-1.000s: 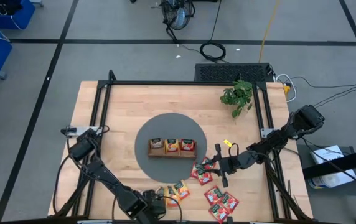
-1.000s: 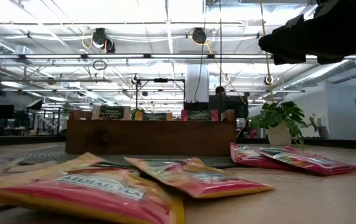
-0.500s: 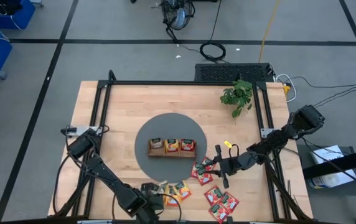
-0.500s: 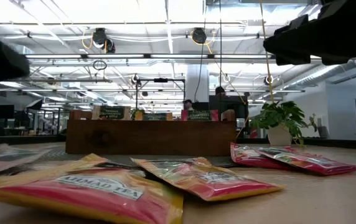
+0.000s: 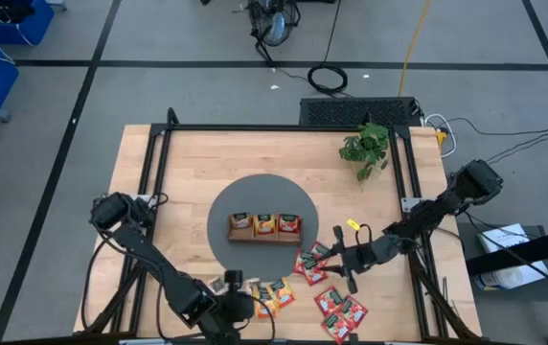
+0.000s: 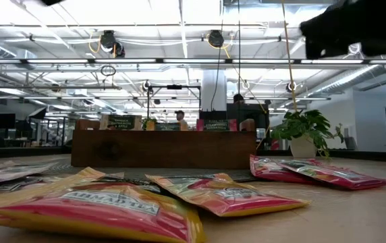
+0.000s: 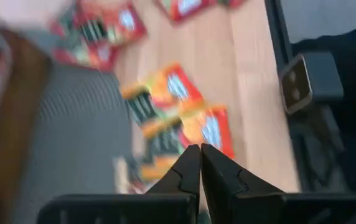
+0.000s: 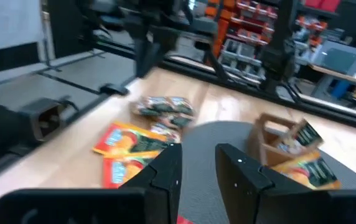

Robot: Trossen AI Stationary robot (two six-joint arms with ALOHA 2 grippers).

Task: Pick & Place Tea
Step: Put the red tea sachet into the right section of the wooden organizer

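Observation:
Tea sachets lie loose near the table's front edge: several beige ones (image 5: pixel 226 283), orange ones (image 5: pixel 272 292) and red ones (image 5: pixel 314 264) (image 5: pixel 341 311). The wooden tray (image 5: pixel 265 227) stands on the round grey mat (image 5: pixel 255 196) with sachets upright in its compartments. My left gripper (image 7: pixel 200 150) is shut and hangs above the beige (image 7: pixel 127 177) and orange sachets (image 7: pixel 172 93), touching none; nothing shows between its fingers. My right gripper (image 8: pixel 196 165) is open and level above the red sachets, pointing toward the tray (image 8: pixel 290 146).
A potted plant (image 5: pixel 365 146) stands at the far right of the table. Black frame rails (image 5: pixel 159 172) run along the table's left, right and far sides. In the low view the sachets (image 6: pixel 112 202) lie flat before the tray (image 6: pixel 162 148).
My left gripper has risen from the sachets near the front edge and rolled, passing up out of the low view. The sachets beneath it have shifted a little, and beige ones now show to the left of the orange ones.

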